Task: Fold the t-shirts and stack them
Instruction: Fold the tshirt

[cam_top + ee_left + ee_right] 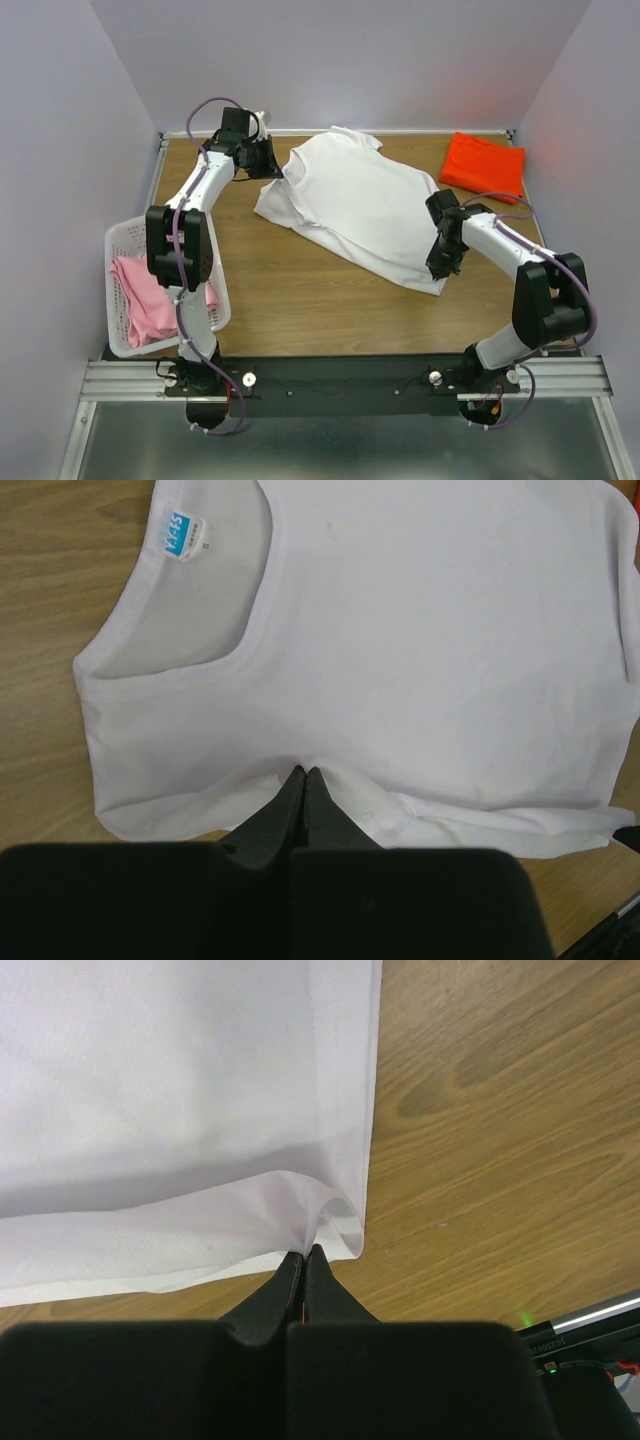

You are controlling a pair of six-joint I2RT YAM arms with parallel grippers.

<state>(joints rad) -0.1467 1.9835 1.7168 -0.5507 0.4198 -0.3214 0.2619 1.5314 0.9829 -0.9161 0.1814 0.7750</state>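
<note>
The white t-shirt (355,205) lies spread on the wooden table, neck towards the left arm. My left gripper (268,158) is shut on its shoulder edge beside the collar (190,670), where the cloth puckers at the fingertips (306,773). My right gripper (440,262) is shut on the bottom hem corner (335,1222), where a small fold of cloth rises between the fingertips (308,1252). The orange-red t-shirt (484,164) lies folded at the far right of the table. The pink t-shirt (145,298) is crumpled in the basket.
A white lattice basket (120,240) stands at the table's left edge beside the left arm. Grey walls close in the table on three sides. Bare wood (320,310) lies between the shirt and the arm bases.
</note>
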